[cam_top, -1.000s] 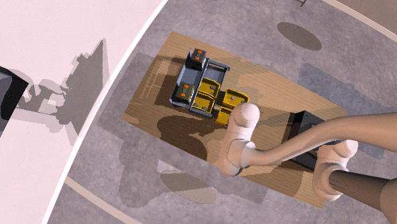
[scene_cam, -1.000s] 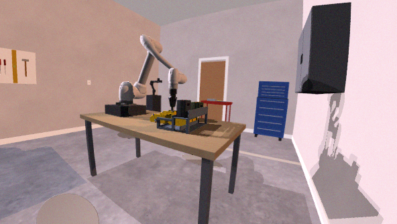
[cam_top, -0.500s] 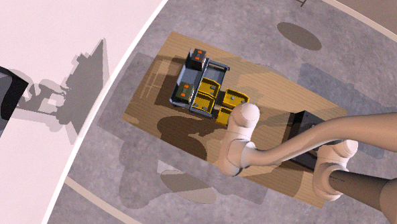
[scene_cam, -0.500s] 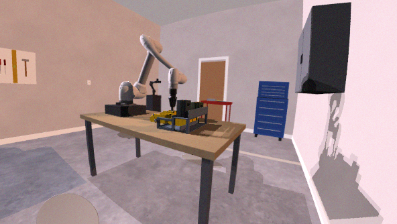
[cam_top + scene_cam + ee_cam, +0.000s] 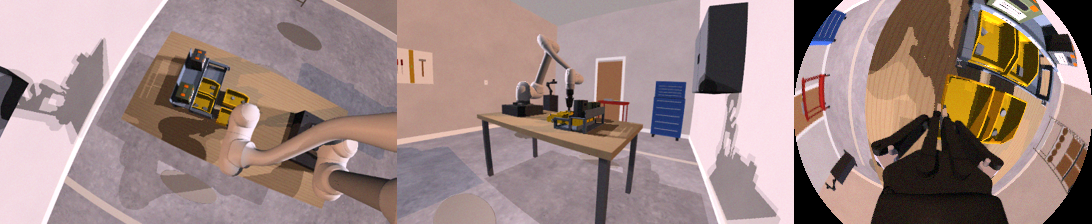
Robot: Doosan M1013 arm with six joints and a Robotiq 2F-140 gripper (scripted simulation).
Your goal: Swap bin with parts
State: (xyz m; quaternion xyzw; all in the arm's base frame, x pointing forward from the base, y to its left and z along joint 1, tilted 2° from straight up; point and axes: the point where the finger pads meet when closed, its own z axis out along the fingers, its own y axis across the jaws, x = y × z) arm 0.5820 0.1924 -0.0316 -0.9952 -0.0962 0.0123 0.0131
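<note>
The shelf (image 5: 192,74) (image 5: 966,44) stands on the table. Two yellow bins with parts (image 5: 208,88) (image 5: 994,42) sit side by side in it, with a gap (image 5: 214,72) beside them. The parts bin (image 5: 235,97) (image 5: 1012,117) stands on the table in front of the shelf. The empty bin (image 5: 222,117) (image 5: 966,100) is beside it, partly hidden by the arm in the top view. My gripper (image 5: 569,108) (image 5: 940,109) points down, its fingertips together on the empty bin's side wall. Whether that bin touches the table cannot be told.
A green-grey box (image 5: 185,92) and a dark box (image 5: 198,58) stand on the shelf's upper board, near the bins' backs. The arm's black base block (image 5: 522,110) is at the table's other end. A red cart (image 5: 615,103) and blue cabinet (image 5: 669,114) stand beyond the table.
</note>
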